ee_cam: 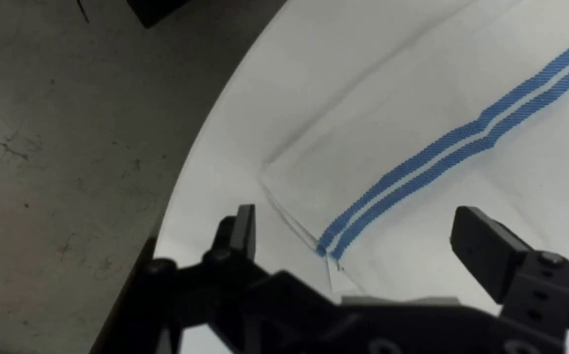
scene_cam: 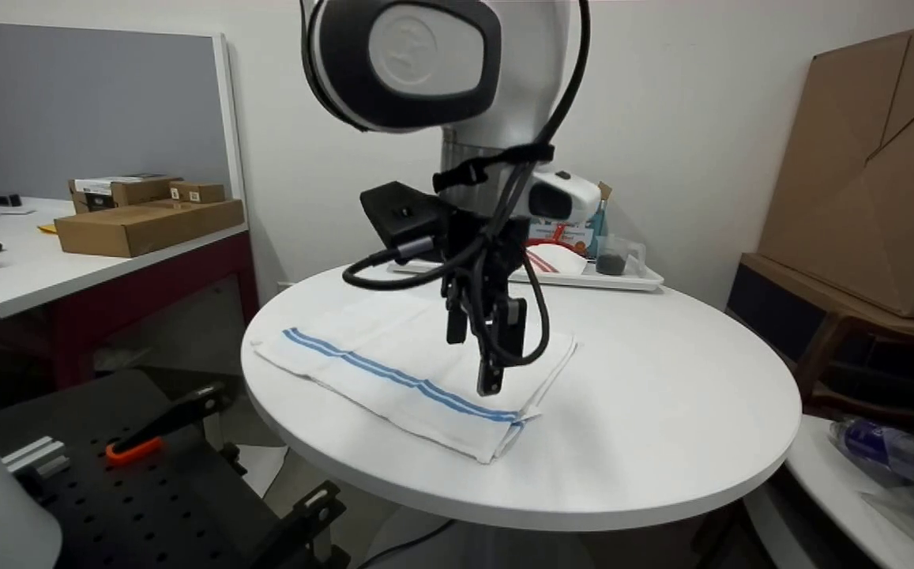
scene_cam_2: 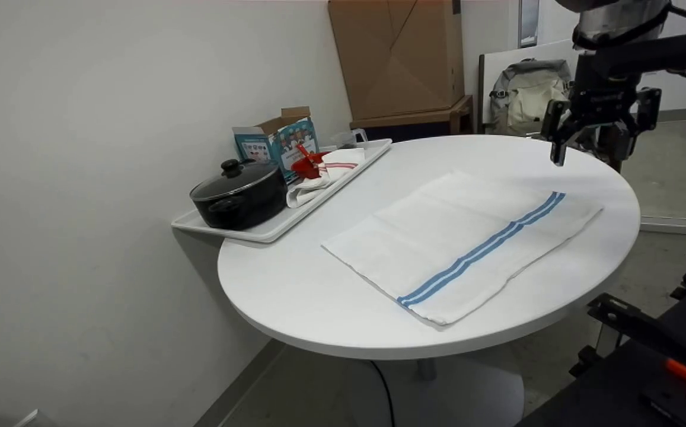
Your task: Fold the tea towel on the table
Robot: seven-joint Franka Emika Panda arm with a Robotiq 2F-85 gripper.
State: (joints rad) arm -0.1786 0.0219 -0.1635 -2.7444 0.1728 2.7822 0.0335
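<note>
The tea towel [scene_cam: 393, 348] lies flat on the round white table [scene_cam: 662, 411], with a blue double stripe near one edge. It also lies flat in an exterior view [scene_cam_2: 437, 237] and in the wrist view [ee_cam: 427, 226]. Its edge by the stripe's end shows more than one layer, with a small flap sticking out. My gripper [scene_cam: 474, 359] is open and empty above the towel's striped end. In an exterior view the gripper [scene_cam_2: 589, 151] hangs above the tabletop. In the wrist view the open fingers [ee_cam: 355, 214] stand either side of the stripe's end, apart from the cloth.
A white tray [scene_cam_2: 277, 228] at the table's wall side holds a black pot [scene_cam_2: 239, 196], a box [scene_cam_2: 295, 142], a red item [scene_cam_2: 307, 166] and a red-striped cloth [scene_cam_2: 343, 160]. A desk with cardboard boxes [scene_cam: 148, 225] stands nearby. The table's rim [ee_cam: 186, 162] curves close to the towel corner.
</note>
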